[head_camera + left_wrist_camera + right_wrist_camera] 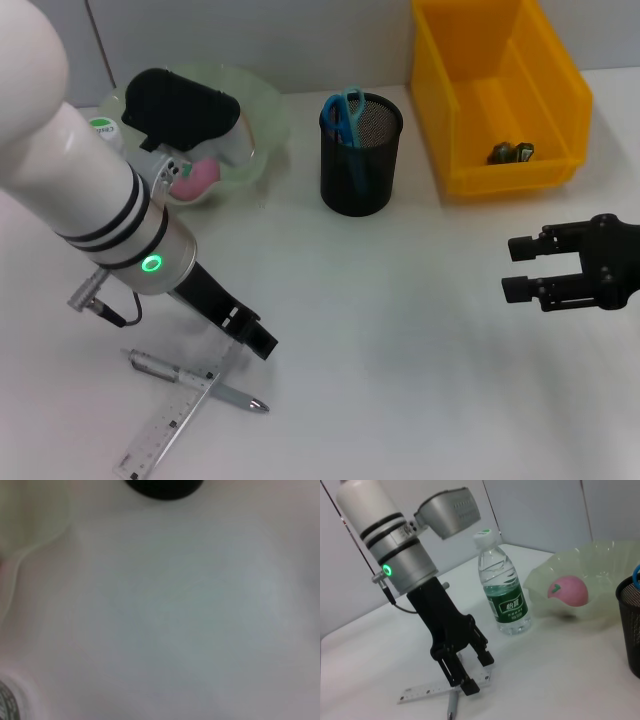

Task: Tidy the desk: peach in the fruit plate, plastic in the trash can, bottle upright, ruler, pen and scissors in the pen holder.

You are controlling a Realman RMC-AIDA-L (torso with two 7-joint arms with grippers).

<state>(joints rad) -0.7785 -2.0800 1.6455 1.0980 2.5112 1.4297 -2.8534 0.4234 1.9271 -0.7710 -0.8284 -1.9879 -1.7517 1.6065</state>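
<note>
Left pincer [262,343] is hanging low at the lower left of the head frame, fingers parted, tips just above the ruler's upper end, clear of where the pen [192,380] is crossing it; nothing is gripped. In the right wrist view the same pincer [470,679] is showing its fingers [469,686] open and straddling the ruler [442,688], with the pen's tip [451,709] poking out below. Judging the step in hand: picking up the ruler or the pen for the holder [360,154], upper centre of the head frame, where the scissors [346,113] are already standing. Both pieces are lying flat and thin on the white surface [400,330], so the fingers are needing to close across the narrow width, square to the long axis, right down at surface level. The crossing is the risk; closing there could be catching both at once or skidding one away. Better to be gripping clear of the overlap. Peach [196,175] is sitting in the plate [262,125], upper left; bottle [502,587] is standing upright beside it. Plastic [511,152] is lying in the yellow bin [560,90], upper right. Right pincer [524,268] is idling open at the right edge, holding nothing.
</note>
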